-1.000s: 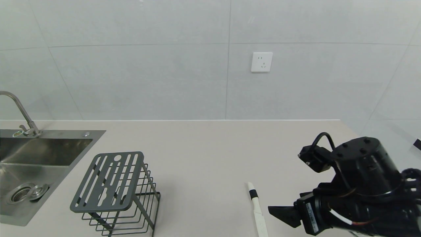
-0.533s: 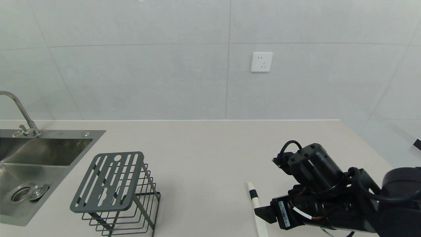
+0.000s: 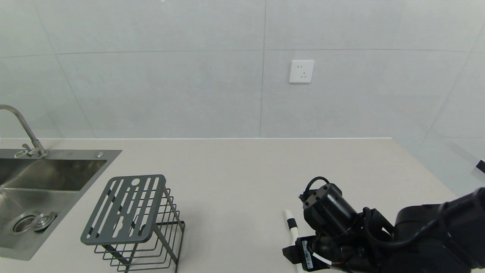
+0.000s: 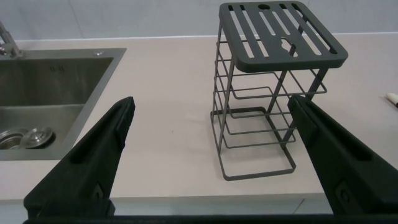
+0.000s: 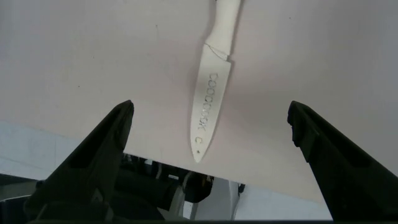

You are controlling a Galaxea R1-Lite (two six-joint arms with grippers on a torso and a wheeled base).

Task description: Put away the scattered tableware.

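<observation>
Head view, sink [image 3: 57,167]: steel, far left.
Left gripper [image 4: 211,102]: fingers spread, empty, facing rack.
Slotted wire rack [image 3: 127,206]: upright, beside sink.
White knife [image 3: 291,225]: flat on counter [image 3: 235,170], right of rack.
Right gripper [image 5: 209,109]: spread wide, empty, over knife.

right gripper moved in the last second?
Yes. Against the still knife in the head view, the right gripper has shifted left and lower, from beside the blade to over it.

**Grey-tiled kitchen corner**

Pale counter [image 3: 235,170] with a steel sink [image 3: 53,174] set in. Behind the sink, a curved tap [image 3: 27,129] and a wall [image 3: 151,87] of large grey tiles. Well right of the sink, a white socket [image 3: 301,71] on that wall. In the sink's floor, a round drain [image 3: 32,222].
</observation>
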